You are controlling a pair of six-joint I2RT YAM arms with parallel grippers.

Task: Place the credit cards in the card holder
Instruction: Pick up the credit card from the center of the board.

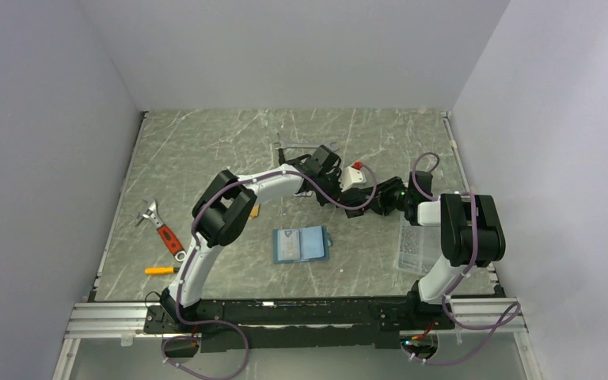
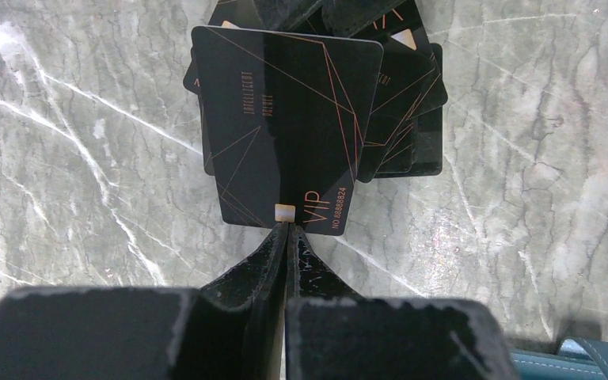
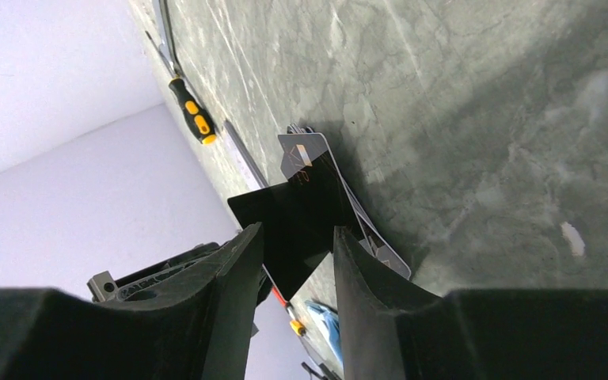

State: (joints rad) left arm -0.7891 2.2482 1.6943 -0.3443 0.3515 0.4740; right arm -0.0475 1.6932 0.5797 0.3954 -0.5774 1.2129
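Note:
My left gripper (image 2: 287, 227) is shut on the near edge of a dark card (image 2: 285, 127) marked VIP and holds it above a fanned pile of dark credit cards (image 2: 408, 103) on the marble table. My right gripper (image 3: 294, 241) is open, its fingers (image 3: 241, 253) either side of that raised dark card (image 3: 289, 210), with the pile (image 3: 305, 154) behind. Whether they touch the card I cannot tell. The teal card holder (image 1: 301, 244) lies open nearer the arm bases, and its corner shows in the left wrist view (image 2: 582, 360). In the top view both grippers meet mid-table and hide the cards.
A red-handled wrench (image 1: 162, 229) and a small orange tool (image 1: 161, 270) lie at the left. A clear plastic compartment box lies by the right arm. A black-and-orange screwdriver (image 3: 190, 107) lies beyond the pile. White walls enclose the table.

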